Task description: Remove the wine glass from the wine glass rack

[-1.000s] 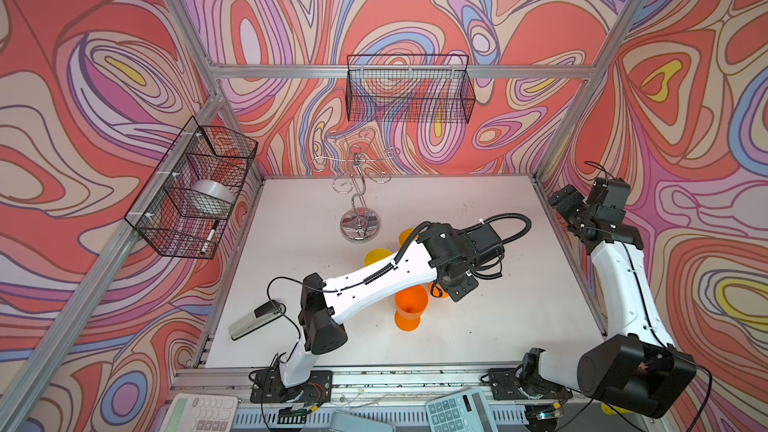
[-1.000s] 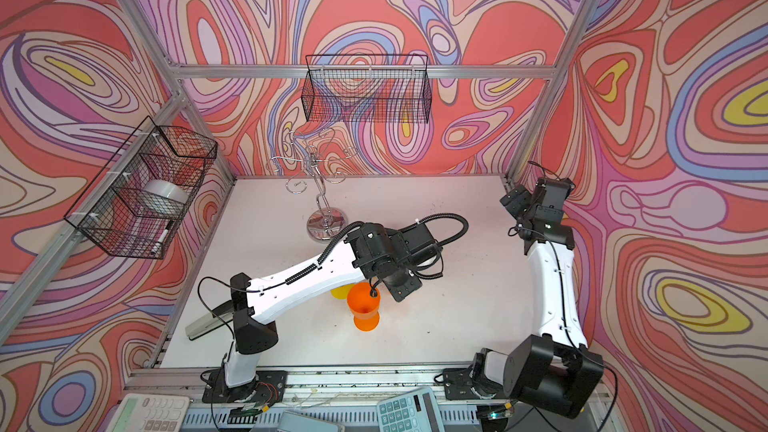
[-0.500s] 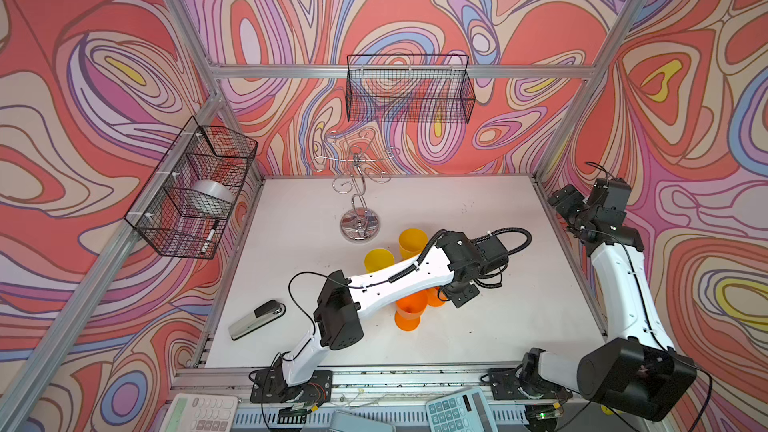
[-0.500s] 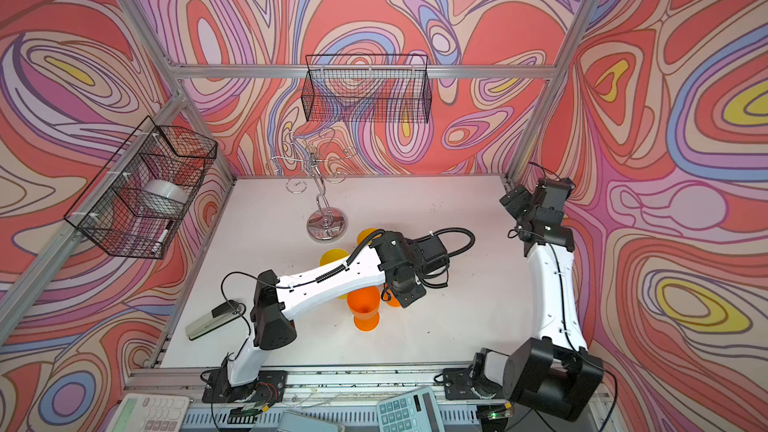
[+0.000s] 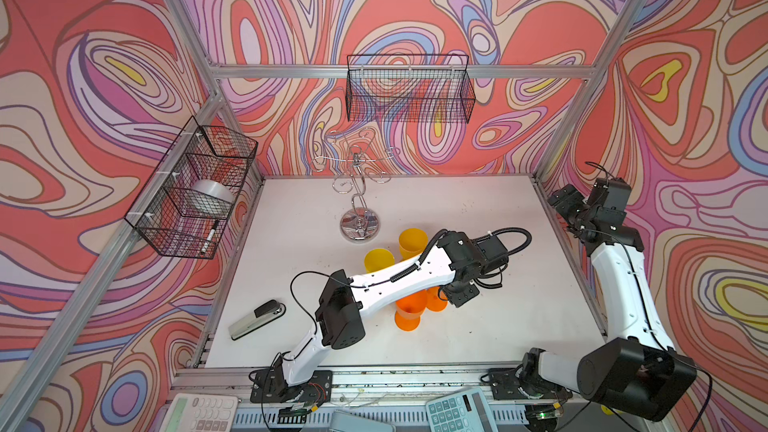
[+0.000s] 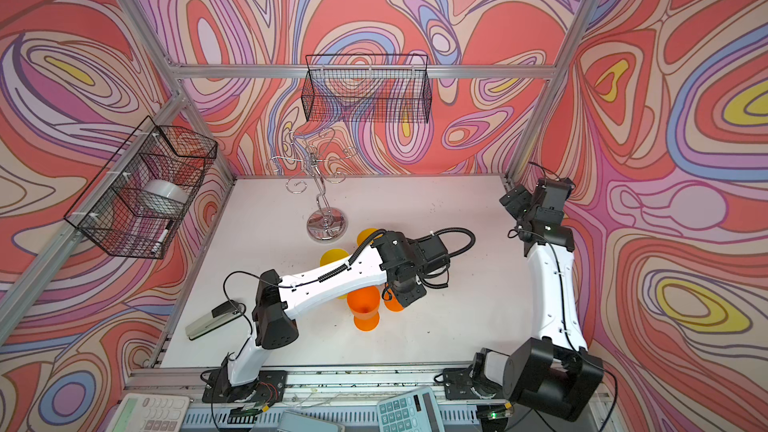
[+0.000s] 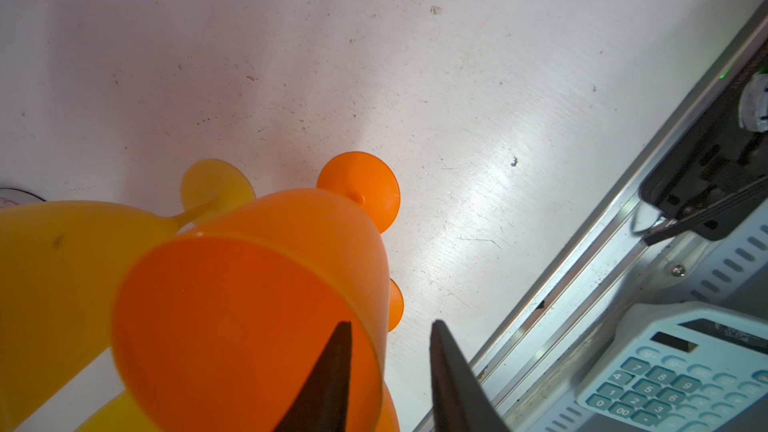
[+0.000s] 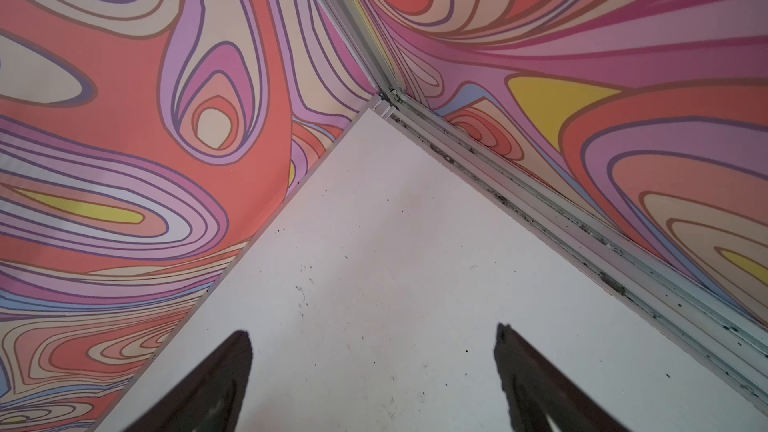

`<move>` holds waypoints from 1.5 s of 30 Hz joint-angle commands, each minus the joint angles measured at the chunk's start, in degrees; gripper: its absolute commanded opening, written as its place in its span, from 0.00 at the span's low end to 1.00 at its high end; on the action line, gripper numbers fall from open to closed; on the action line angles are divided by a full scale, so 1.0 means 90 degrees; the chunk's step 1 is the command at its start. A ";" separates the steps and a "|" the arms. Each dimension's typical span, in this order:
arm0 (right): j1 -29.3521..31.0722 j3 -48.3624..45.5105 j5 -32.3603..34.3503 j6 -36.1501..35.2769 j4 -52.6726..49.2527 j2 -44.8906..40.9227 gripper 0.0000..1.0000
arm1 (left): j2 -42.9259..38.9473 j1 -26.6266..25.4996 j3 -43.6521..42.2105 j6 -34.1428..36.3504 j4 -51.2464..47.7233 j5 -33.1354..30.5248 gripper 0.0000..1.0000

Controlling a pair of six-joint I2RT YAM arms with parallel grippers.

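The chrome wine glass rack [image 5: 360, 224] [image 6: 326, 224] stands at the back of the table, and I see no glass on its hooks. An orange wine glass [image 7: 249, 305] [image 5: 435, 303] sits on the table right under my left gripper [image 7: 388, 324] [image 5: 458, 296]. The jaws are open: one finger is inside the bowl, the other outside, and the rim wall stands loose between them. A second orange glass [image 5: 409, 313] and two yellow glasses [image 5: 379, 259] [image 5: 412, 241] stand close by. My right gripper [image 8: 374, 334] [image 5: 561, 197] hangs open and empty by the back right corner.
Black mesh baskets hang on the left wall [image 5: 195, 193], holding a tape roll and a marker, and on the back wall [image 5: 409, 89]. A stapler [image 5: 257, 320] lies front left. Calculators [image 5: 461, 411] [image 5: 203, 411] sit beyond the front rail.
My left arm lowered its gripper. Its jaws went from shut to open around the orange glass's rim. The right arm stayed put.
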 commanded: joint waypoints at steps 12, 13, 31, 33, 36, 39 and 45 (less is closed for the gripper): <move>-0.0021 0.0115 -0.0428 -0.0201 0.0076 -0.0032 0.98 | -0.0833 0.0211 0.0965 -0.0042 0.0211 -0.0870 0.97; -0.0012 0.0130 -0.0512 -0.0212 0.0099 -0.0014 0.99 | -0.1058 0.0258 0.0847 -0.0108 0.0405 -0.0959 0.98; 0.2067 0.0189 0.0910 -0.1774 0.0887 -0.0060 0.97 | -0.5648 0.1750 -0.3146 -0.0847 0.3378 -0.2981 1.00; 0.2278 -0.0124 0.1225 -0.2080 0.1257 -0.0261 0.96 | -0.6246 0.2082 -0.3695 -0.0931 0.3546 -0.3068 1.00; 0.2466 -0.0715 0.1583 -0.2394 0.1890 -0.0655 0.95 | -0.7023 0.2603 -0.4530 -0.0967 0.3710 -0.3334 1.00; 0.2567 -0.1376 0.1879 -0.2591 0.2554 -0.1049 0.95 | -0.7721 0.3072 -0.5496 -0.1062 0.3994 -0.3541 1.00; 0.2659 -0.2457 0.2314 -0.2663 0.3445 -0.1579 0.95 | -0.8790 0.3532 -0.7271 -0.1098 0.4888 -0.3875 1.00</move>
